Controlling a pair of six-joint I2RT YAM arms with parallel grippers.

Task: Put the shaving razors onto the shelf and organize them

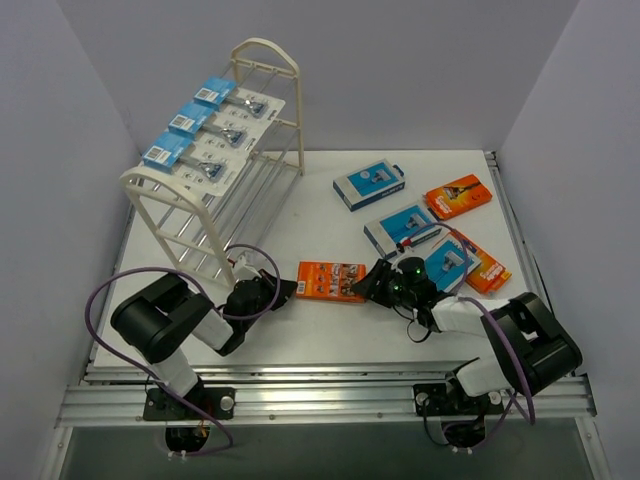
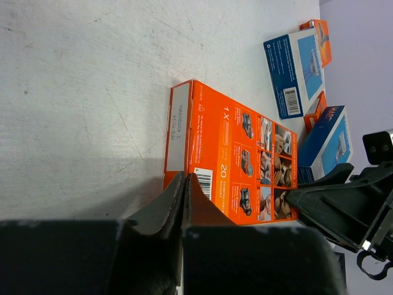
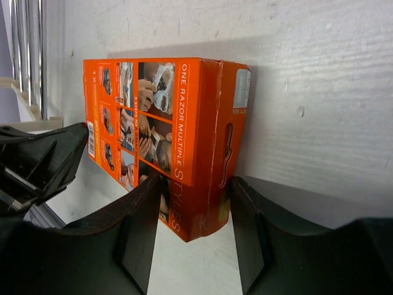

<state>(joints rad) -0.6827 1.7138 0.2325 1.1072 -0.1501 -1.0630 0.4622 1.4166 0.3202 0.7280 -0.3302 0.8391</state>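
An orange razor box [image 1: 330, 281] lies flat on the white table between my two grippers. My right gripper [image 1: 372, 283] is shut on its right end; in the right wrist view the fingers [image 3: 138, 221] press both sides of the box [image 3: 166, 123] at its near corner. My left gripper [image 1: 285, 290] is shut and empty, its tips [image 2: 186, 178] against the box's [image 2: 239, 166] left edge by the barcode. The cream shelf [image 1: 160, 195] stands at the back left. Three blue-headed blister razor packs [image 1: 205, 125] lie on its top tier.
At the right of the table lie blue-and-white razor boxes [image 1: 369, 186], [image 1: 403, 227], [image 1: 445, 262] and orange ones [image 1: 458, 196], [image 1: 482, 265]. The shelf's lower rods [image 3: 27, 37] stand just beyond the held box on the left. Grey walls close in the table.
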